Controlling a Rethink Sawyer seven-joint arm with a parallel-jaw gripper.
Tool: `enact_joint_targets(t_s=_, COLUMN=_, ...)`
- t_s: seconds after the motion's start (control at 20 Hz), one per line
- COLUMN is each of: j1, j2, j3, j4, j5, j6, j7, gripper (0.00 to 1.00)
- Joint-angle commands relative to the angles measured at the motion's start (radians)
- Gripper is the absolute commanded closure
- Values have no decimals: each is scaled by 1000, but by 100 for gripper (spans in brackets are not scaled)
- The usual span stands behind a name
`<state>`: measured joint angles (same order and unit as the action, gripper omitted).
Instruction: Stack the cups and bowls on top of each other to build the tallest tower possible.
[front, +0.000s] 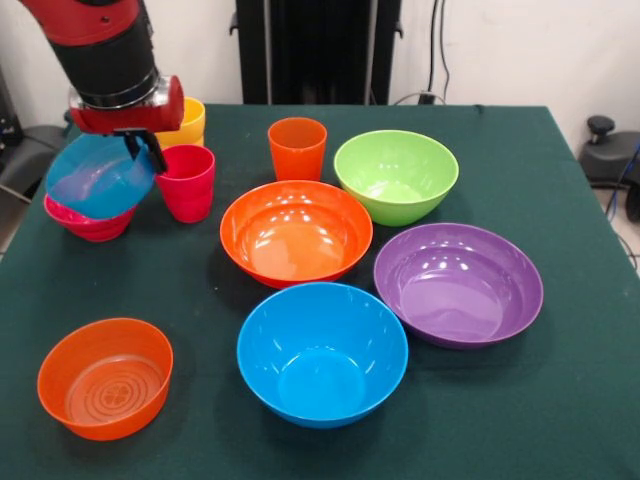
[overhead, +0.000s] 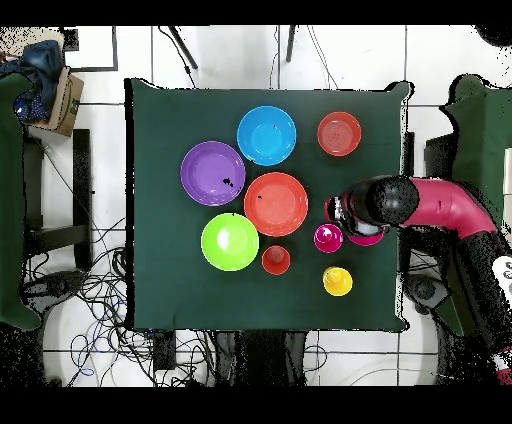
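Note:
My gripper (front: 145, 148) is at the table's left side in the front view, shut on the rim of the small translucent blue bowl (front: 98, 178). It holds the bowl tilted just over the small magenta bowl (front: 88, 224). The red-pink cup (front: 187, 182) stands right beside the gripper. The yellow cup (front: 188, 124) is behind it and the orange cup (front: 297, 148) is further right. The large orange bowl (front: 296, 232), lime green bowl (front: 397, 176), purple bowl (front: 458, 283), blue bowl (front: 322, 352) and small translucent orange bowl (front: 105, 378) stand apart. No tower stands. In the overhead view the arm (overhead: 400, 203) hides the held bowl.
A green cloth (front: 560, 400) covers the table. The magenta bowl sits close to the table's left edge in the front view. Black equipment stands behind the table. Cables and a box (overhead: 62, 100) lie on the floor in the overhead view.

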<state>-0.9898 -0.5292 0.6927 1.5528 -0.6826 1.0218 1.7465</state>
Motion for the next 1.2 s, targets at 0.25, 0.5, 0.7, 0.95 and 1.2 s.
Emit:
enact_joint_targets(t_s=0.25, j1=45, j2=21, j3=-68, j4=66, j5=-89, j6=-99, j7=-90, gripper=100)
enact_joint_targets(t_s=0.5, j1=19, j2=-5, j3=-66, j4=112, j5=-89, j6=-109, j7=-116, gripper=100)
enact_joint_targets(t_s=0.7, j1=-10, j2=-30, j3=-63, j4=155, j5=-94, j6=-116, j7=-142, gripper=100)
enact_joint_targets(t_s=0.95, j1=-44, j2=-72, j3=-50, j4=211, j5=-98, j6=-116, j7=-172, gripper=100)
enact_joint_targets(t_s=1.2, j1=-57, j2=-72, j3=-44, j4=219, j5=-112, j6=-116, j7=-177, gripper=100)
